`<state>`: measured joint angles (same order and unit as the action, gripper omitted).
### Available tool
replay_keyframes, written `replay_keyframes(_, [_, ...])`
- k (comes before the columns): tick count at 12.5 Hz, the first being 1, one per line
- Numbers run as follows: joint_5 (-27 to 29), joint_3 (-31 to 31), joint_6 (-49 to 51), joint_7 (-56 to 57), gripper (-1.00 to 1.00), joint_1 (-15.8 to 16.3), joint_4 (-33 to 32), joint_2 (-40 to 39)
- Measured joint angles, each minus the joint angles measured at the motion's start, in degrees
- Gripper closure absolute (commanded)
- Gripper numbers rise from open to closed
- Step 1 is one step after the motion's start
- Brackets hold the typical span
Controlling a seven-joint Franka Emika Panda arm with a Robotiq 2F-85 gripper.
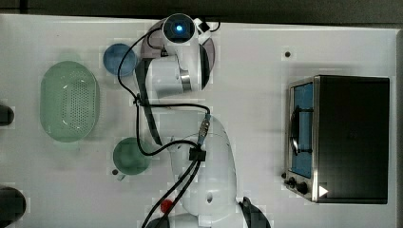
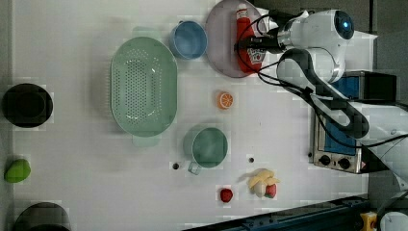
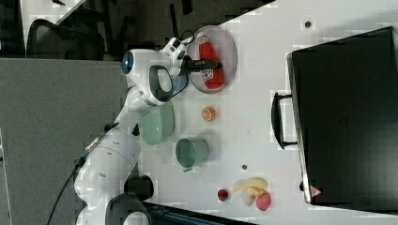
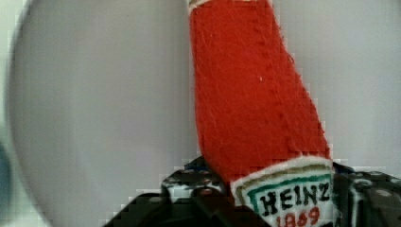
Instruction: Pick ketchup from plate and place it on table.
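White surface carries everything here. Going across the left view from its left edge: a black round dish and a green fruit sit at the far left, then the oval green perforated basket, with a small blue bowl just beside its upper right end. Below these stand a green mug, a small red berry and a cluster of yellow and red toy pieces; an orange slice lies between the mug and the plate.

The pale lilac plate lies at the top of the left view, and the ketchup lies flat on it, cap end toward the top edge of the left view, label end lower. The claw reaches in from the left view's right, level with the bottle, its dark fingers closed about halfway and set against the two sides of the bottle near its label. In the wrist view the red felt body runs away from the camera over the plate, with the label between the dark finger parts. I cannot tell whether the bottle is off the plate.

Right of the arm stands a toaster oven with knobs on its front.
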<state>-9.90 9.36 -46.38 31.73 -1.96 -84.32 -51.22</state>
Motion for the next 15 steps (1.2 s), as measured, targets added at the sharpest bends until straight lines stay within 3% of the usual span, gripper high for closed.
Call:
replay_keyframes(4, [4.2, -0.3, 8.5, 0.1, -0.18, -0.1, -1.5, 5.4])
replay_keyframes(9, [6.4, -0.1, 14.5, 0.1, -0.18, -2.1, -3.3, 22.2])
replay_keyframes(15, [7.4, -0.4, 16.0, 0.2, -0.18, -7.1, -21.1, 47.1])
